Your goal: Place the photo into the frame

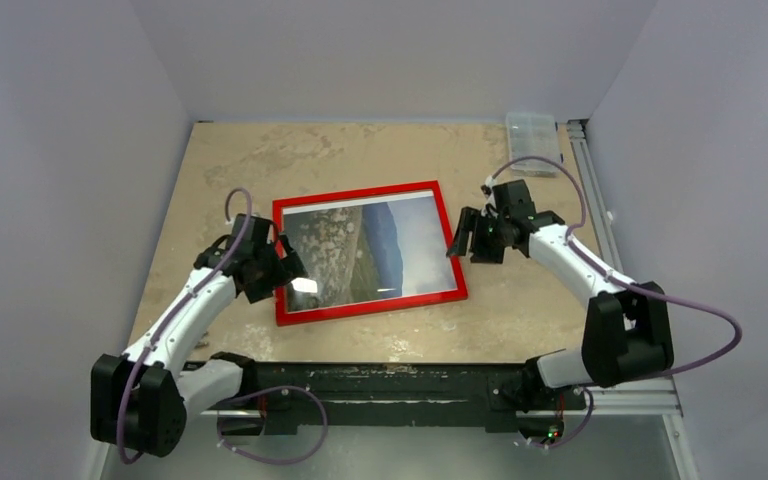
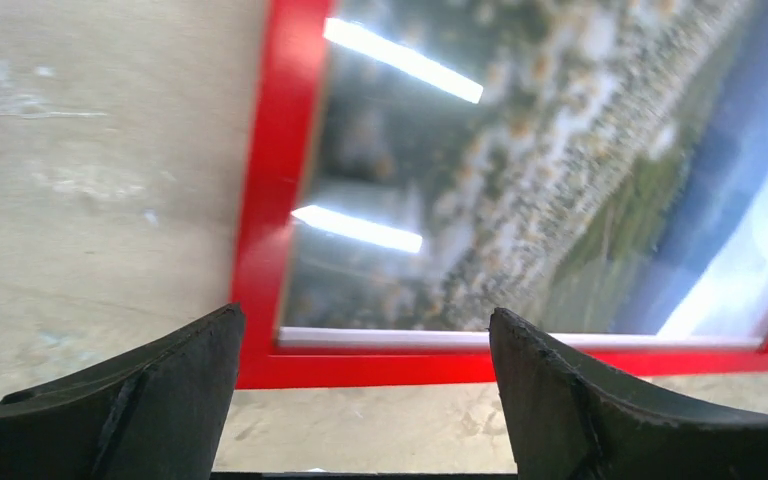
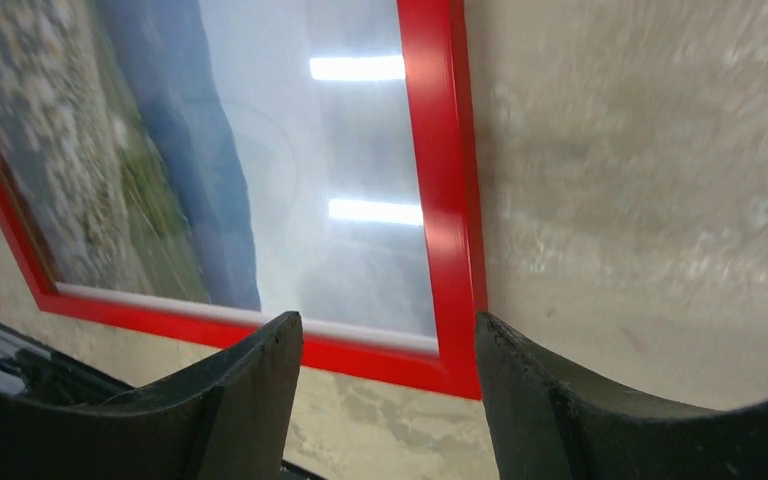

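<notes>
thin red frame point(image 1: 355, 193) | glossy photo point(image 1: 360, 245) inside (seemingly seated) | left tool point(image 1: 287, 268), right tool point(image 1: 459, 233) spread, empty

Overhead looks down wide — close wrist cameras share the frame point(image 1: 355, 192).

Bright, even overhead light; strip-lamp glare on the frame point(image 2: 263, 200); right wrist view blurred; shadows soft.

The white-and-black left arm point(image 1: 185, 310) reaches forward and inward, its left tool point(image 1: 285, 268) pointing right with black fingers point(image 2: 160, 400) spread wide and nothing between them. The right arm point(image 1: 570, 255) bends inward, its right tool point(image 1: 460, 235) facing left, jaws parted and empty too.
</notes>
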`<state>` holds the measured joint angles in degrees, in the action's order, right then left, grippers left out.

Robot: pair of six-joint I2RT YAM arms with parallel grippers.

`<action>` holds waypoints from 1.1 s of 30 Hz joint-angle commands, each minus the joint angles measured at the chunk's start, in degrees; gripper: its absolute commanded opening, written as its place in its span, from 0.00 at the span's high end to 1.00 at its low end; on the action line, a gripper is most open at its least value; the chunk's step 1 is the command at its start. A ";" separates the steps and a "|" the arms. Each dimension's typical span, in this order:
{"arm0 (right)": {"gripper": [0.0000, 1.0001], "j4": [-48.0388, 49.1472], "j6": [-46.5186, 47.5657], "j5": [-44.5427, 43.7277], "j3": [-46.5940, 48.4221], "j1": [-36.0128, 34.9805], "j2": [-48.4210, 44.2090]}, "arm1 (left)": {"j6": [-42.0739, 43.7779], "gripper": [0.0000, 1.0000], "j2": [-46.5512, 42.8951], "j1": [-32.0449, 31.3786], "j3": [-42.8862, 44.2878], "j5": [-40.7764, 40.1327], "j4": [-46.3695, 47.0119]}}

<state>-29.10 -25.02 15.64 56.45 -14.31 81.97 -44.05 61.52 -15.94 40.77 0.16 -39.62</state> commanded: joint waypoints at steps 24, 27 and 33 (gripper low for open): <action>0.39 16.31 -10.66 8.11 -5.98 -6.30 9.71 | -4.79 0.61 14.35 -6.68 -7.25 12.04 11.48; 0.39 12.45 -8.16 6.79 -1.34 -6.26 10.32 | -10.26 0.62 16.03 -11.15 -9.39 13.86 17.87; 0.38 2.23 -2.69 3.34 2.33 -6.26 4.19 | -19.91 0.58 17.87 -20.87 -9.71 14.90 28.43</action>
<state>-19.70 -32.36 22.24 56.10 -20.51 92.16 -55.61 75.79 -31.20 33.01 14.02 -19.59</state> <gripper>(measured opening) 0.612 0.392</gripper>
